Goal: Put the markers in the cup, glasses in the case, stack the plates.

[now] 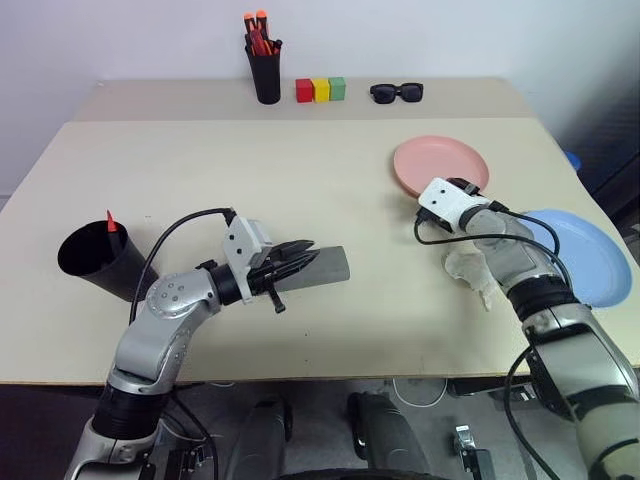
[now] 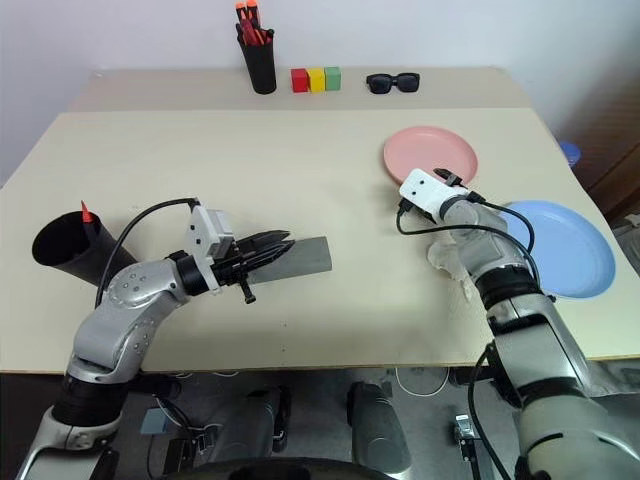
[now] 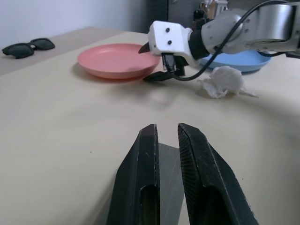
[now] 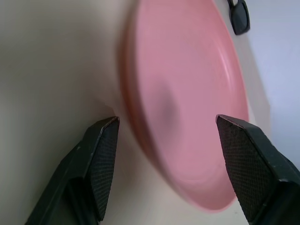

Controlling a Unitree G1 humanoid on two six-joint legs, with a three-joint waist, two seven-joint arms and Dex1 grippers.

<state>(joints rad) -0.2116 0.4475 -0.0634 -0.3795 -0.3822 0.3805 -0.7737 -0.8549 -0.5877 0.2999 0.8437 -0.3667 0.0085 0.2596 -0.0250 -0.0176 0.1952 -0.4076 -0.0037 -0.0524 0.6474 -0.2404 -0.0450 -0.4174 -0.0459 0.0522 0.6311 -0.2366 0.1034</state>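
Your right gripper (image 4: 164, 126) stood with its fingers wide apart at the near rim of the salmon pink plate (image 1: 440, 165), one finger on each side of that rim, and it held nothing. This plate lay near the right edge of the table (image 1: 300, 170), toward the far side. The light blue plate (image 1: 590, 250) lay at the right edge itself, nearer to you, and the two plates were apart, not stacked. Just beside your right arm a crumpled white tissue (image 1: 470, 270) lay on the surface.

Your left gripper (image 3: 168, 136) had its fingers almost together, with only a narrow slit between them, at the grey case (image 1: 325, 266), a little left of the middle. I could not tell if the fingers pinched the case or not.

The black cup (image 1: 95, 262) lay tilted at the left edge, its mouth open toward the left, and one red marker tip (image 1: 111, 221) stood out of it.

The middle of the table was free room between your two arms. Along the back edge stood a black pen holder (image 1: 265, 72) with orange-capped pens, three coloured blocks (image 1: 320, 89) and black sunglasses (image 1: 396, 92).
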